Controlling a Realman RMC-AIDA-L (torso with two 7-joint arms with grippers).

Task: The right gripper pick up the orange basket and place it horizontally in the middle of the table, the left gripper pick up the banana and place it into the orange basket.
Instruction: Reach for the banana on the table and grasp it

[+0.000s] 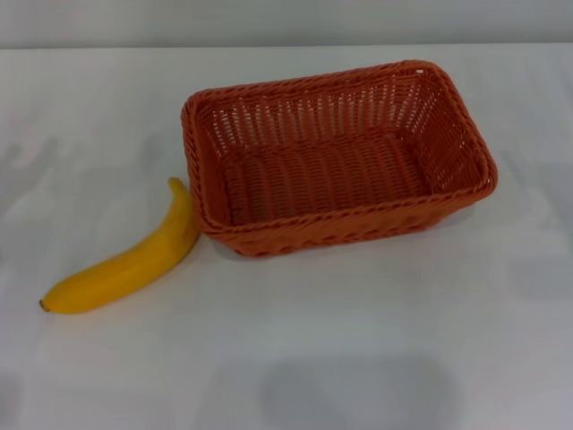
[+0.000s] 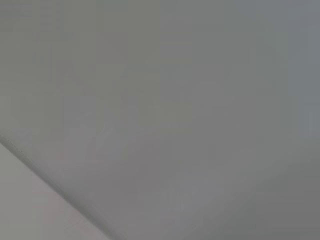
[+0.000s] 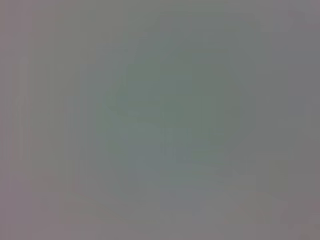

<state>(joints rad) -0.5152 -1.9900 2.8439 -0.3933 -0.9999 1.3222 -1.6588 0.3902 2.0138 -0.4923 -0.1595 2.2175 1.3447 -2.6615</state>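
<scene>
The orange basket [image 1: 336,157] lies lengthwise across the middle of the white table [image 1: 358,340] in the head view, open side up and with nothing in it. A yellow banana [image 1: 130,264] rests on the table at the basket's left, its upper end touching the basket's near left corner. Neither gripper shows in any view. The right wrist view holds only a plain grey surface; the left also shows a slanting edge with a paler surface at the lower left.
In the head view the table's far edge meets a pale wall at the top. A faint shadow lies on the table near the front edge.
</scene>
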